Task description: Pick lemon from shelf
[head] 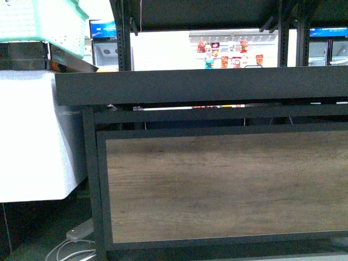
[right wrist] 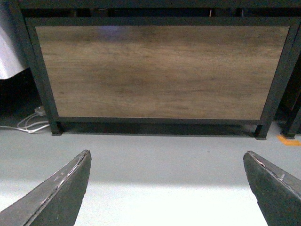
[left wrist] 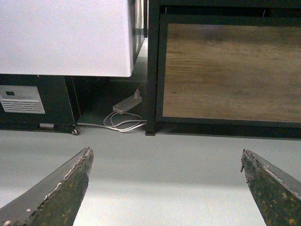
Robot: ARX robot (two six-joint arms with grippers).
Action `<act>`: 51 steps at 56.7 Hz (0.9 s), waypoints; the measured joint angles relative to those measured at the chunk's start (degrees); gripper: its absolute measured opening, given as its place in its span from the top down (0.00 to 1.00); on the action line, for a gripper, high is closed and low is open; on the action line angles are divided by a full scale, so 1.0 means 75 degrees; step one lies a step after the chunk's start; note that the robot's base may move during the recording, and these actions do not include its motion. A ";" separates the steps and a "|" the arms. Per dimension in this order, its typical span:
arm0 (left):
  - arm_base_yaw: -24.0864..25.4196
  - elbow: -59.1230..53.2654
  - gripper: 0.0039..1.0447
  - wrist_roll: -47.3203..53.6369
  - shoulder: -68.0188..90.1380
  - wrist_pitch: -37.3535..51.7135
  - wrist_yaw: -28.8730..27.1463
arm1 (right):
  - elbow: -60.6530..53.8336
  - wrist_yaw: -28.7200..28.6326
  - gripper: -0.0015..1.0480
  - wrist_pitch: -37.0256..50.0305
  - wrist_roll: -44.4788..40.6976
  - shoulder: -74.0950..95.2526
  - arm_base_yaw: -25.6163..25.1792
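Grey floor (right wrist: 160,155) lies bare and open on the near side of one black shelf (head: 217,87), which fills most of the front view. One wood panel (head: 223,185), framed in black, closes its lower front. Above it one rimmed tier (head: 163,89) runs from left to right. The rim hides the tier's top, so I cannot tell where the lemon lies. Black uprights (head: 124,38) rise from the far side of the tier. Two legs (right wrist: 56,131) stand on the floor, one at each lower corner of the panel.

One white chest (head: 32,136) stands just beside the shelf on its left, with only a narrow gap between them. One green basket (head: 43,22) sits high above the chest. On the floor in that gap lie one white power strip (left wrist: 127,103) and a loop of white cable (left wrist: 124,125). Far behind, seen through the opening above the tier, white wall shelves (head: 228,51) carry small red packets.

The left gripper (left wrist: 166,151) has its two fingers (left wrist: 66,188) spread wide, with nothing between them but floor. The right gripper (right wrist: 167,152) is spread just as wide, its two fingers (right wrist: 61,193) also over bare floor. Both are low on the near side of the panel, touching nothing
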 joint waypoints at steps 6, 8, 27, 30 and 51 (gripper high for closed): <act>0.0000 0.0000 0.08 0.0000 0.0000 0.0000 0.0000 | 0.0000 0.0000 0.07 0.0000 0.0000 0.0000 0.0000; 0.0000 0.0000 0.08 0.0000 0.0000 0.0000 0.0000 | 0.0000 0.0000 0.07 0.0000 0.0000 0.0000 0.0000; 0.0000 0.0000 0.08 0.0000 0.0000 0.0000 0.0000 | 0.0000 0.0000 0.07 0.0000 0.0000 0.0000 0.0000; 0.0000 0.0000 0.08 0.0000 0.0000 0.0000 0.0000 | 0.0000 0.0000 0.07 0.0000 0.0000 0.0000 0.0000; 0.0000 0.0000 0.08 0.0000 0.0000 0.0000 0.0000 | 0.0000 0.0000 0.07 0.0000 0.0000 0.0000 0.0000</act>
